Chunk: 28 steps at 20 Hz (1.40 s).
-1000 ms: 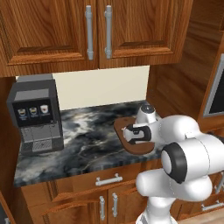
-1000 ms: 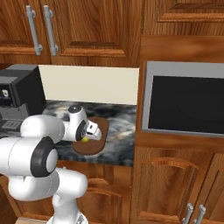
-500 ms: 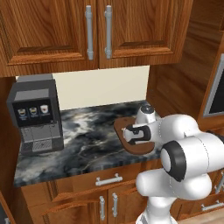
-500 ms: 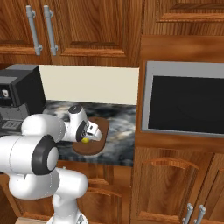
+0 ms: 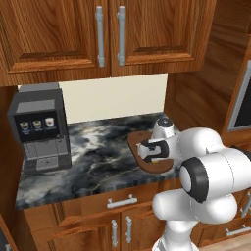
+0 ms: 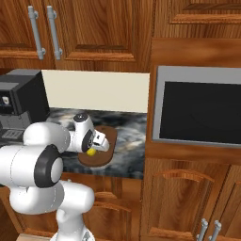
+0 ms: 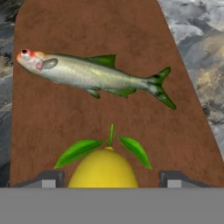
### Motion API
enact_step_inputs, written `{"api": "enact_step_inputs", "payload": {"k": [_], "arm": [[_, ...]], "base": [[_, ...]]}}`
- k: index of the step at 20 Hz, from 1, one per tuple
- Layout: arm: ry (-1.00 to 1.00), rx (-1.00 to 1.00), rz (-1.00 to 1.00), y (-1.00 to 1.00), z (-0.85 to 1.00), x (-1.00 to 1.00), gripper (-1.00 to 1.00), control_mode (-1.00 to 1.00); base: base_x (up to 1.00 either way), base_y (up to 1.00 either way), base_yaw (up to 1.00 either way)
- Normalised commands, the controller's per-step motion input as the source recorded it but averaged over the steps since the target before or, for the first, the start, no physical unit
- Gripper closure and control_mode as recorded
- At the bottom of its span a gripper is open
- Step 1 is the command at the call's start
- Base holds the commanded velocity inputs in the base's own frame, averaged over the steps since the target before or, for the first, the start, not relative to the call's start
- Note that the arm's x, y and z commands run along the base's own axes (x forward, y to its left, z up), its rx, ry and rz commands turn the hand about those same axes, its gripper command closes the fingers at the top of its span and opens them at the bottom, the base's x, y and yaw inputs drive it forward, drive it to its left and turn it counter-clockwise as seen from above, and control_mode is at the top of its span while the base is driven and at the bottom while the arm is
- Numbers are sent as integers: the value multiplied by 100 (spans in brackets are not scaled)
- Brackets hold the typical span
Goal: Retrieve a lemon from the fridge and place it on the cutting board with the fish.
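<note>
Wooden cabinets (image 5: 98,39) with long metal handles hang above a dark marbled desk (image 5: 93,152), and more wooden doors and drawers sit beneath it. To the right, set into the woodwork, is a dark-glass oven (image 6: 200,113). A black coffee machine (image 5: 38,128) stands at the desk's left end, well apart from everything else. The white arm (image 5: 206,181) reaches forward and bends down over the right part of the desk.

There the reddish-brown board (image 7: 39,127) lies flat on the desk, with the arm's wrist hanging over it. On the board lies the fish (image 7: 87,74), silvery with green fins and tail, its head towards the left of the hand view and its tail to the right.

The claw (image 7: 111,178) points down at the board, its two fingertips (image 7: 46,179) standing apart on either side of the lemon (image 7: 103,168). There is a visible gap between each tip and the fruit, so the claw is spread and clamps nothing. The lemon is on the board, near the fish but apart from it, with two green leaves and a short stem pointing towards the fish. From the right base view the lemon (image 6: 91,152) shows yellow just under the claw (image 6: 96,146), on the board (image 6: 101,157).
</note>
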Motion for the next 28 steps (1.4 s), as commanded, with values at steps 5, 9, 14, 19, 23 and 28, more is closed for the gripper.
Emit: {"api": "enact_step_inputs", "payload": {"k": [5, 9, 14, 19, 23, 28], "arm": [[1, 0, 0, 0, 0, 0, -100, -100], [4, 0, 0, 0, 7, 0, -100, -100], [2, 0, 0, 0, 58, -6, -100, -100], [0, 0, 0, 0, 49, -19, -100, -100], [1, 0, 0, 0, 30, -30, -100, -100], [0, 0, 0, 0, 28, -44, -100, -100]], "base": [[0, 0, 0], [0, 0, 0], [0, 0, 0], [0, 0, 0], [0, 0, 0], [0, 0, 0]]}}
